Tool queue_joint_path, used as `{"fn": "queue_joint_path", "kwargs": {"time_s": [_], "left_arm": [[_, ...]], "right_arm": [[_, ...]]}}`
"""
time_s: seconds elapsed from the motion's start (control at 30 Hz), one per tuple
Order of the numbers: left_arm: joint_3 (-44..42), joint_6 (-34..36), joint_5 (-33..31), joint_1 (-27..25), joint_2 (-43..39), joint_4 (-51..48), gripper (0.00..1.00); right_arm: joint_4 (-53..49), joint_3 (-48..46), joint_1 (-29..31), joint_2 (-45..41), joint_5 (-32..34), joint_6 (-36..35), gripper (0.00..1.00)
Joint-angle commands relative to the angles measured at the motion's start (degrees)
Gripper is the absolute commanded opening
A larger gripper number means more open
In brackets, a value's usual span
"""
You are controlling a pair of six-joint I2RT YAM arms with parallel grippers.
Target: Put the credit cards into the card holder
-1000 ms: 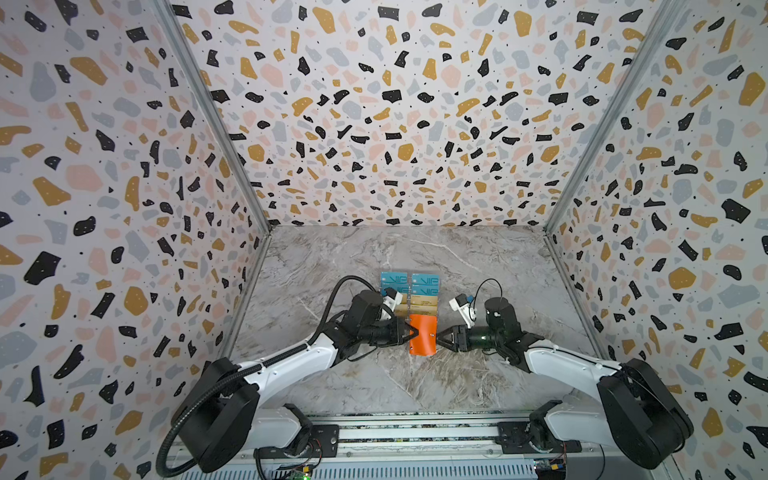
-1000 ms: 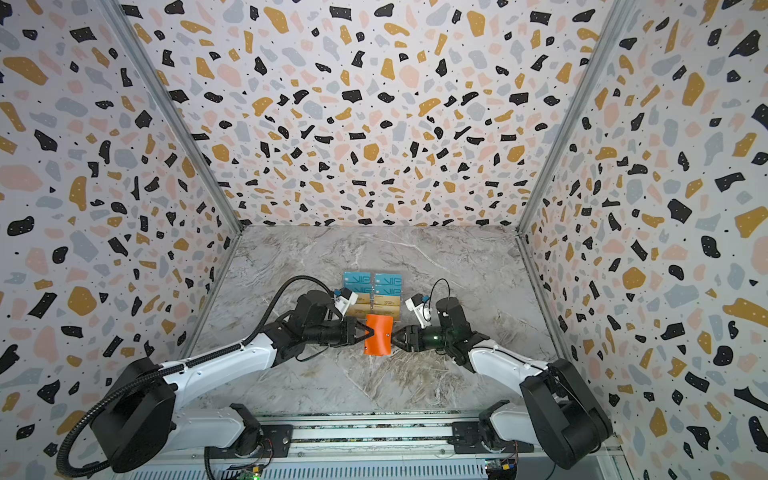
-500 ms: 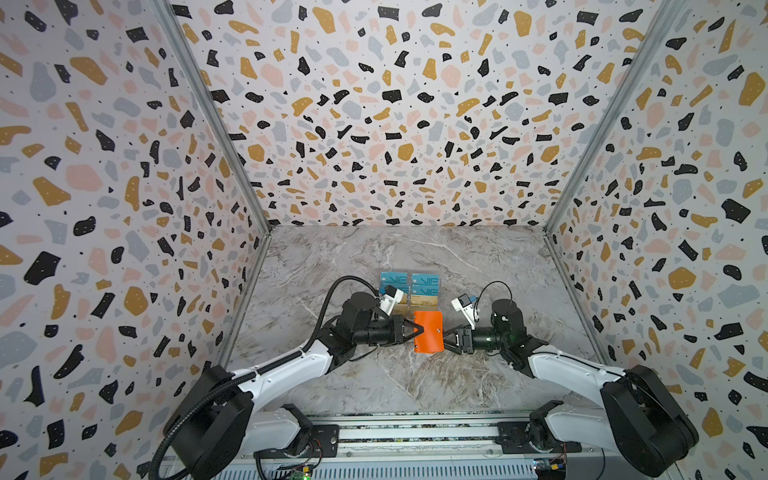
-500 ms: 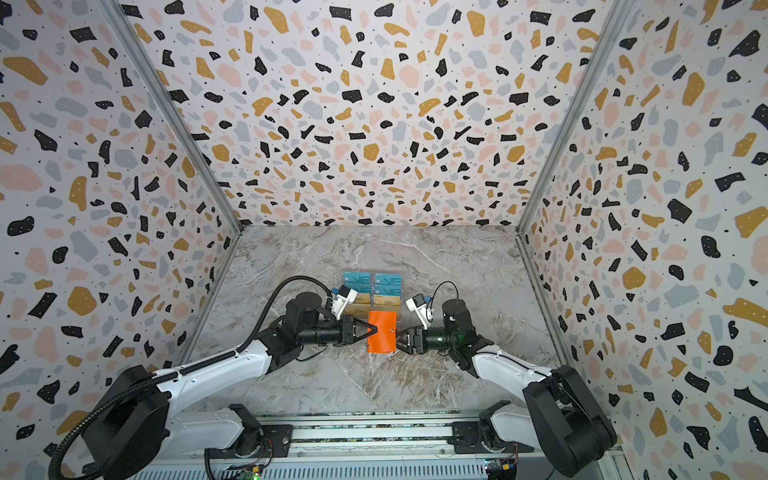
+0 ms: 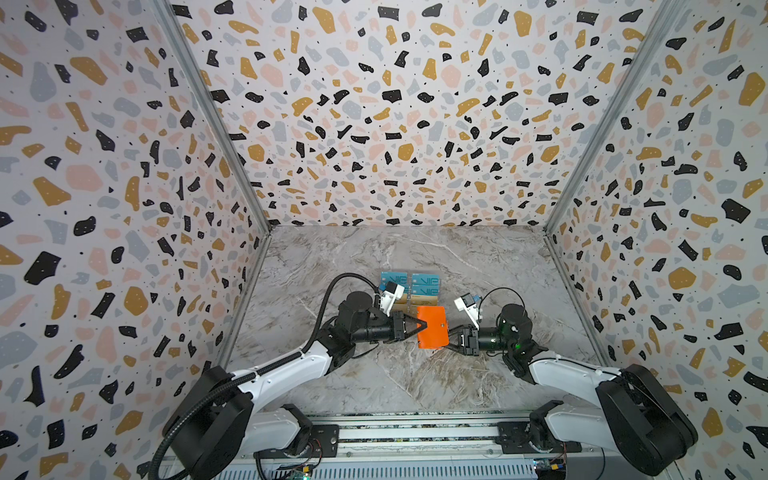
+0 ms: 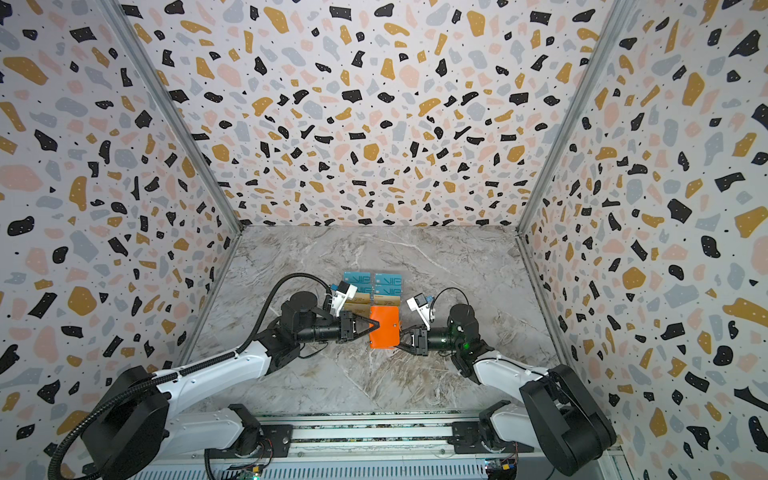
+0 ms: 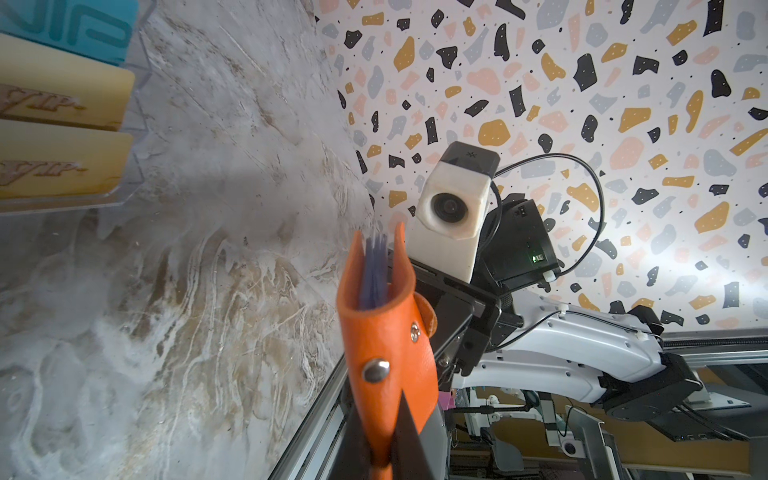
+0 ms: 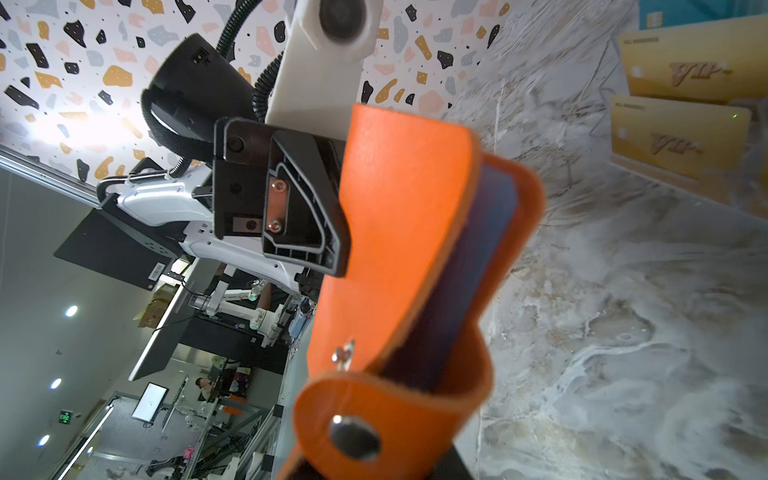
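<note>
We saw the left gripper (image 5: 420,326) pinched tight on the left edge of the orange card holder (image 5: 435,332), holding it up over the marble table (image 5: 374,374), its covers slightly agape. The right gripper (image 5: 452,340) sat at the snap-tab side; we could not tell whether it gripped. The credit cards (image 5: 424,285) stood in a clear rack (image 7: 124,198) just behind

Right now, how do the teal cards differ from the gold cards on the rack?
The teal cards carry large VIP lettering; the gold cards show smaller script. Teal cards fill the farther tiers of the clear rack, gold cards the nearer ones, closer to the card holder. Both kinds share one shape.
</note>
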Motion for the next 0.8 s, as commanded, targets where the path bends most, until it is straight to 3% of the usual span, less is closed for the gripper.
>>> {"fn": "queue_joint_path", "kwargs": {"time_s": [0.0, 0.1, 0.27, 0.43, 0.67, 0.77], "left_arm": [[2.08, 1.46, 0.0, 0.92, -0.69, -1.49, 0.17], [5.78, 3.12, -4.45, 2.55, -0.78, -10.58, 0.37], [13.11, 4.86, -8.8, 3.83, -1.22, -22.02, 0.49], [24.53, 10.91, -19.84, 3.12, 0.79, -40.04, 0.53], [42.21, 12.6, -46.88, -9.63, 8.0, -61.84, 0.54], [48.45, 12.24, -54.76, -15.41, 12.6, -67.3, 0.57]], "right_arm": [[4.74, -0.01, -0.11, 0.43, -1.55, 1.18, 0.19], [5.25, -0.22, -0.36, 0.8, -1.04, 0.82, 0.17], [5.07, -0.18, -0.59, 0.89, 1.44, -0.92, 0.14], [3.57, 0.88, -0.64, 0.94, 4.54, -2.91, 0.11], [7.95, 0.64, -0.77, 3.95, 9.16, -1.22, 0.06], [10.56, -0.15, -0.69, 5.19, 12.49, 0.75, 0.05]]}}
